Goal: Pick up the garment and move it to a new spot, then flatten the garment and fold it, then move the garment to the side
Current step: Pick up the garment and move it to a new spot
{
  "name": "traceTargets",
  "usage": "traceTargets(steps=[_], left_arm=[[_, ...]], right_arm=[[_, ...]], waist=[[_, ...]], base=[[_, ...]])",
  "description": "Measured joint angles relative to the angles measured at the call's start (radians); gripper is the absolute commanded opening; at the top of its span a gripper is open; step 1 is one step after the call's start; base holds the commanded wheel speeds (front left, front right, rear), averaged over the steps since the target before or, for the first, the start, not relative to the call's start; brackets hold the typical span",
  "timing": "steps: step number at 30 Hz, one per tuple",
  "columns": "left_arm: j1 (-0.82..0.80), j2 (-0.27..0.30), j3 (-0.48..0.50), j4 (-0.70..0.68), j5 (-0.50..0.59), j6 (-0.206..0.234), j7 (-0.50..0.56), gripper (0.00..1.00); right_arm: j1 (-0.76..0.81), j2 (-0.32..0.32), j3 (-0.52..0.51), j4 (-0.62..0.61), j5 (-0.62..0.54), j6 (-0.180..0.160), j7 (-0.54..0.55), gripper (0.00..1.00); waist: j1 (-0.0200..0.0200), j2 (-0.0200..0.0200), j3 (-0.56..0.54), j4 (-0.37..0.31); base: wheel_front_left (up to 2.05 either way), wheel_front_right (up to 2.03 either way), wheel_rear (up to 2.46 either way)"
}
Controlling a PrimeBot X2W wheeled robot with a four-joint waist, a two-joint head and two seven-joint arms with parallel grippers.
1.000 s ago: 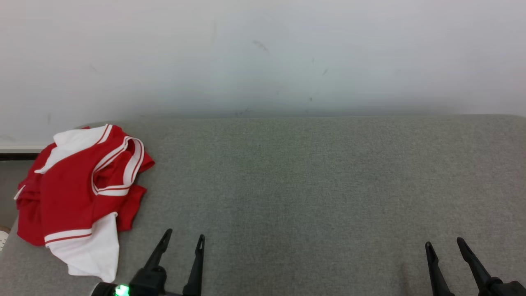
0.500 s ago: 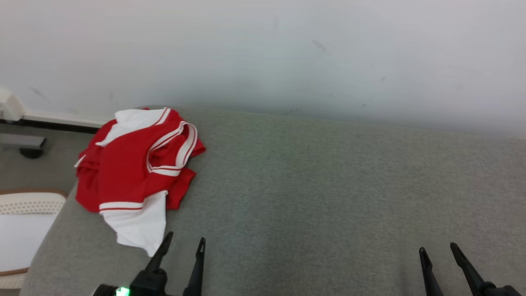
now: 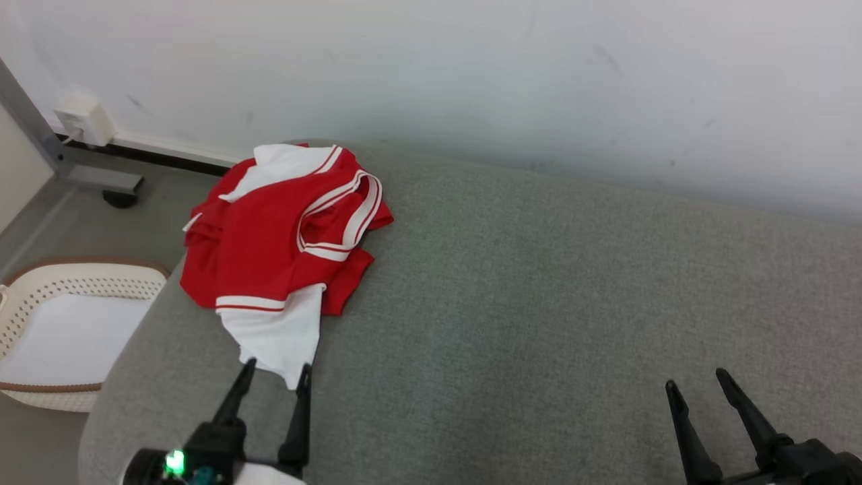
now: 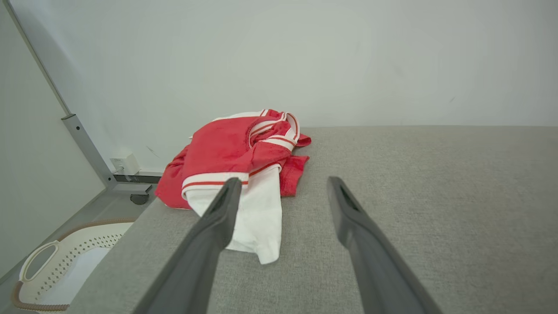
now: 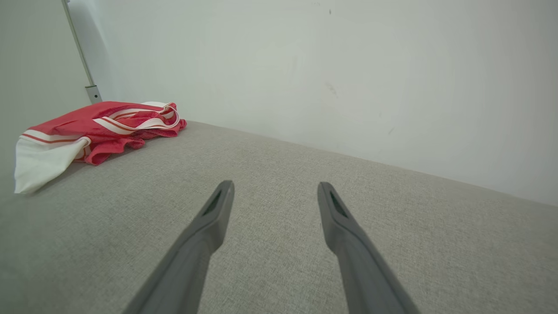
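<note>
A crumpled red garment point(image 3: 279, 232) with white panels and white stripes lies at the far left corner of the grey padded surface point(image 3: 539, 303), partly over its left edge. It also shows in the left wrist view point(image 4: 235, 152) and the right wrist view point(image 5: 100, 128). My left gripper point(image 3: 277, 369) is open, its tips just short of the garment's white hanging end, with nothing between the fingers; it is also seen from its wrist point(image 4: 281, 185). My right gripper point(image 3: 697, 380) is open and holds nothing, over bare surface at the lower right, far from the garment point(image 5: 274, 187).
A white perforated basket point(image 3: 67, 330) with a brown rim stands on the floor left of the surface point(image 4: 65, 261). A white wall point(image 3: 471, 74) runs along the back. A grey metal post point(image 3: 30, 114) and a wall socket point(image 3: 84, 118) are at the far left.
The head camera has swung left, so the garment sits nearer the middle of the picture and the basket has come into view. The left gripper's tips now stand close to the garment's white end.
</note>
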Motion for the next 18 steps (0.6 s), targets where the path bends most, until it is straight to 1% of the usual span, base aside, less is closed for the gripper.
traceTargets(steps=[3,7,13,18], left_arm=[[-0.084,0.007,0.018,0.017,-0.008,-0.018,0.0,1.0],[-0.202,0.029,0.026,0.111,-0.007,-0.043,0.0,1.0],[-0.38,0.079,0.04,0.308,0.012,-0.048,0.002,1.0],[-0.492,0.112,0.068,0.455,0.007,-0.035,0.046,1.0]], right_arm=[[-0.032,-0.016,0.008,-0.011,0.001,0.0,0.0,1.0],[-0.076,-0.038,0.019,-0.023,0.002,0.0,0.0,1.0],[-0.14,-0.057,0.026,-0.035,0.008,0.0,0.0,1.0],[-0.164,-0.065,0.019,-0.039,0.01,0.0,0.0,1.0]], waist=[[0.0,0.0,0.038,-0.007],[0.0001,0.0,0.102,-0.023],[0.0001,0.0,0.202,-0.057],[0.0001,0.0,0.273,-0.086]], base=[[0.0,0.0,0.0],[0.0,0.0,0.0],[0.0,0.0,0.0],[0.0,0.0,0.0]])
